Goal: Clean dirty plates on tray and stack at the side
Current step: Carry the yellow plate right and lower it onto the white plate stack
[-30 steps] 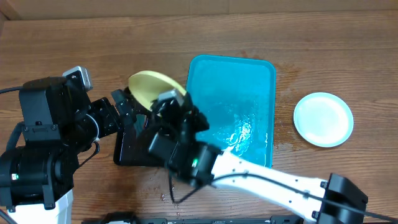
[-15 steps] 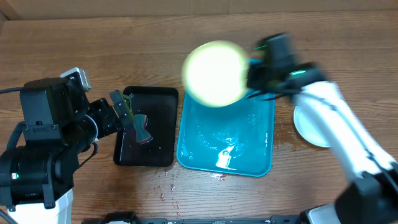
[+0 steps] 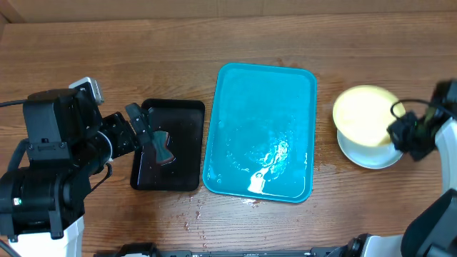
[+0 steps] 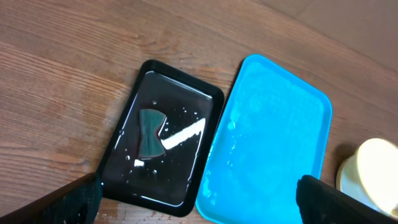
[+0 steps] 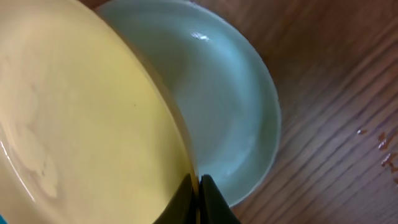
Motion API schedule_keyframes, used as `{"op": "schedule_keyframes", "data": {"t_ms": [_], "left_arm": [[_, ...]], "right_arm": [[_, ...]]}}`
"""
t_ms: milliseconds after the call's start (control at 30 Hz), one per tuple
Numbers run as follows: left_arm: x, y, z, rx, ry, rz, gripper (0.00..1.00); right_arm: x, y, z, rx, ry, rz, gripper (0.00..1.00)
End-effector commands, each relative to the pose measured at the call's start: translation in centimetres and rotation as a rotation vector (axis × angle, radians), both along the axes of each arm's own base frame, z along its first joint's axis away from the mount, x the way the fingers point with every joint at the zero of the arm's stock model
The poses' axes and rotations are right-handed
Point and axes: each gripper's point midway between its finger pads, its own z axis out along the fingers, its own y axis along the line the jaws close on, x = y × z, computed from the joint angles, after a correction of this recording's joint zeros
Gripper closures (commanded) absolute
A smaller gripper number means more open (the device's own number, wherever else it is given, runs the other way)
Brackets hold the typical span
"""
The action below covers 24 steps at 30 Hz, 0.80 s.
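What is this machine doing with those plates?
It is a two-armed robot cleaning plates. The right gripper is pinching the rim of a yellow plate and holds it tilted over a pale plate that lies on the table beside the turquoise tray, apparently to stack it there. The tray is wet and has no plates on it. The left gripper hangs open over a black tray where a dark pad lies in water.

A brown wood-grain table (image 3: 86, 43) fills the view, evenly lit, with a pale strip (image 3: 214, 6) behind.
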Motion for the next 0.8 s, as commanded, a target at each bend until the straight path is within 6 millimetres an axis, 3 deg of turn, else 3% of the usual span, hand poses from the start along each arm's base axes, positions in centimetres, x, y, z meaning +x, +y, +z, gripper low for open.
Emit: {"op": "schedule_keyframes", "data": {"t_ms": [0, 33, 100, 133, 300, 467, 533, 633, 700, 767], "left_arm": [[0.1, 0.3, 0.4, 0.017, -0.012, 0.002, 0.0], [0.1, 0.3, 0.4, 0.02, -0.012, -0.001, 0.0], [0.1, 0.3, 0.4, 0.031, -0.013, -0.015, 0.0], [0.1, 0.3, 0.4, 0.038, -0.014, -0.023, 0.0], [0.0, 0.3, 0.2, 0.05, -0.007, -0.038, 0.0], [0.1, 0.2, -0.4, 0.046, 0.026, -0.04, 0.0], [0.1, 0.2, -0.8, 0.045, 0.043, -0.04, 0.0], [0.4, 0.2, -1.4, 0.042, 0.072, -0.041, 0.0], [0.6, 0.2, -1.8, 0.04, 0.093, -0.042, 0.0], [0.7, 0.2, -2.2, 0.038, 0.112, -0.042, 0.0]], "right_arm": [[-0.8, 1.1, -1.8, 0.072, -0.007, -0.004, 0.96], [-0.9, 1.1, -2.0, 0.073, -0.004, -0.004, 0.96], [-0.8, 1.2, -1.7, 0.072, -0.01, 0.0, 0.74], [-0.6, 1.2, -1.1, 0.068, -0.018, 0.003, 0.71], [0.9, 2.4, 4.5, 0.02, -0.118, 0.093, 0.66], [2.8, 8.0, 12.4, -0.064, -0.359, 0.373, 0.62], [3.1, 10.8, 14.3, -0.083, -0.441, 0.472, 0.64], [3.3, 14.7, 14.8, -0.087, -0.477, 0.597, 0.92], [3.4, 15.9, 13.5, -0.121, -0.437, 0.634, 0.96], [3.8, 15.7, 10.9, -0.171, -0.361, 0.594, 0.96]]}}
